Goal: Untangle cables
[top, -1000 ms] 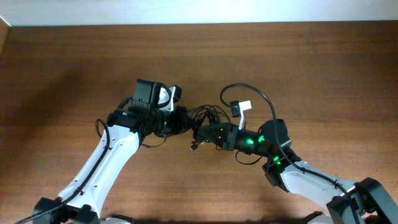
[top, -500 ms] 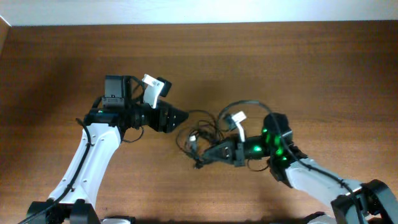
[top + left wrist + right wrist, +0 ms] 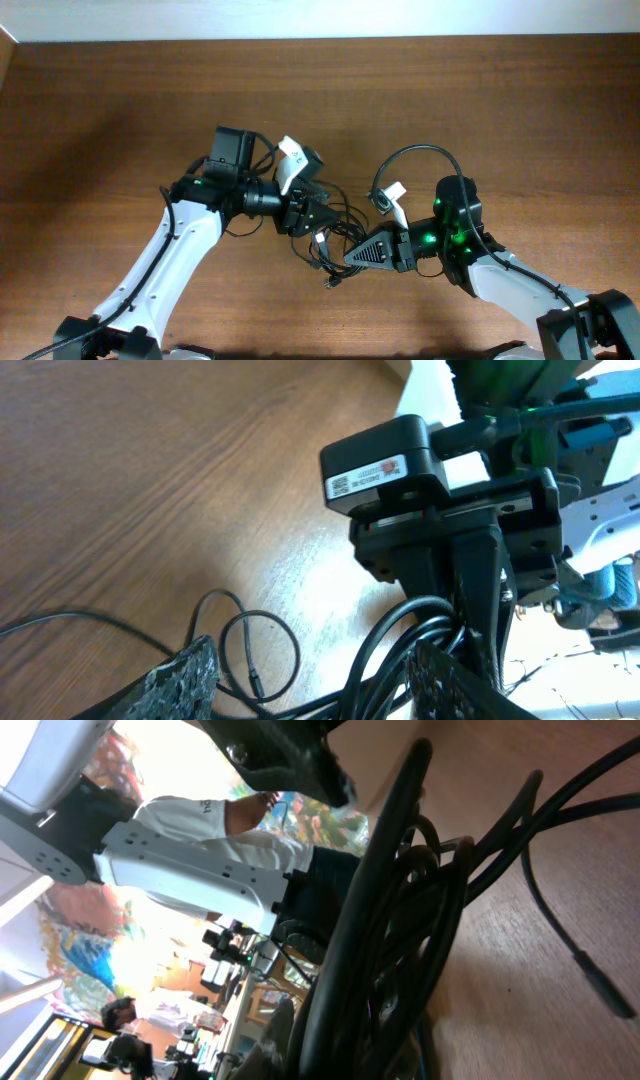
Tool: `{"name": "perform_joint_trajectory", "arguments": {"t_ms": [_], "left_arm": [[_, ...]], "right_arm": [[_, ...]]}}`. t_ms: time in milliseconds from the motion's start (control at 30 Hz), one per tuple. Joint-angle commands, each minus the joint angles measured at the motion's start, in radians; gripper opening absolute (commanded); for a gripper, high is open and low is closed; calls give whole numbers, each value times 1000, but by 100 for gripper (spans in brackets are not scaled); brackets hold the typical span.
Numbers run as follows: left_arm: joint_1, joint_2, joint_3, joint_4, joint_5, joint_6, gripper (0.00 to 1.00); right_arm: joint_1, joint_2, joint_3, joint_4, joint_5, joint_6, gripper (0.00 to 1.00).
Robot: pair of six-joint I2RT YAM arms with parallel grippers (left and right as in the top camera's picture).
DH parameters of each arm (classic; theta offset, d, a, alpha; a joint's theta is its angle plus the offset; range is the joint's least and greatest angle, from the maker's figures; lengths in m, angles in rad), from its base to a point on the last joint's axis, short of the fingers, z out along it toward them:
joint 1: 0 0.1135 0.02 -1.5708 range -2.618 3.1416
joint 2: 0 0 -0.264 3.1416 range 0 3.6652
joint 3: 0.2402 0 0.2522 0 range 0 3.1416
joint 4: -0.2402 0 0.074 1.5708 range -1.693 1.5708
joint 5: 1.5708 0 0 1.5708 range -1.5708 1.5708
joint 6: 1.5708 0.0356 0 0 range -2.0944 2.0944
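Observation:
The cables point(image 3: 340, 226) hang as one tangled black clump above the table's middle, with a loose plug end point(image 3: 330, 283) trailing toward the front. My left gripper point(image 3: 318, 212) is at the clump's left side, open. In the left wrist view its fingers point(image 3: 190, 678) stand apart, with a small loop point(image 3: 262, 652) and a thicker bundle of cables point(image 3: 395, 645) between them. My right gripper point(image 3: 352, 257) reaches into the clump from the right and is shut on the cables point(image 3: 400, 920), which fill its wrist view. The left gripper's black body point(image 3: 440, 510) shows just beyond the bundle.
The brown wooden table point(image 3: 120, 110) runs to a white wall at the back. A thick black arm cable point(image 3: 415, 152) arches above the right wrist, next to a white tag point(image 3: 392, 194). Another white tag point(image 3: 290, 160) sits on the left wrist.
The left gripper let go of the clump, drew away to the left, then came back to it with its jaws apart. The right gripper dragged the clump toward the front.

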Motion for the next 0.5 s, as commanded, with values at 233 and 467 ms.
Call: {"name": "perform_joint_trajectory", "arguments": {"t_ms": [233, 467], "left_arm": [[-61, 9, 2, -111, -80, 147, 40], [-61, 9, 2, -152, -57, 195, 33]], "right_arm": [[-5, -15, 6, 4, -37, 4, 4], [-5, -15, 6, 4, -38, 4, 4]]}}
